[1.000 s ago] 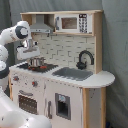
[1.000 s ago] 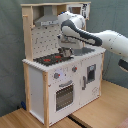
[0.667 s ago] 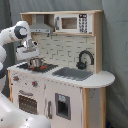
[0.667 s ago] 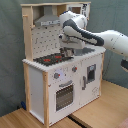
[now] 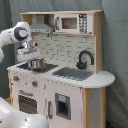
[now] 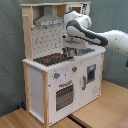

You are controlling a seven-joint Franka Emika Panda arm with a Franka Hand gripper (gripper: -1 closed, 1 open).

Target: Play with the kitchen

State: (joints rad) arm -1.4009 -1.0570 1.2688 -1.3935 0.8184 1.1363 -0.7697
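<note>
We see soft, even indoor light in both exterior views, without glare or hard shadows; shade gathers under the kitchen's (image 5: 60, 75) hood. Everything looks slightly blurred.

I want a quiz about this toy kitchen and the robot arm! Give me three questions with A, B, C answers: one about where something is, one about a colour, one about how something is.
1. Where does the metal pot stand?
A. in the sink
B. on the stovetop
C. on the microwave shelf

2. What colour is the faucet?
A. black
B. red
C. yellow

3. How is the oven door?
A. hanging wide open
B. taken off
C. closed

Answers:
1. B: in the first exterior view the pot sits on the black stovetop, under the gripper, while the grey sink lies to the first exterior view's right of it.
2. A: the curved faucet behind the sink is black.
3. C: in both exterior views the oven door lies flat against the kitchen front.
</note>
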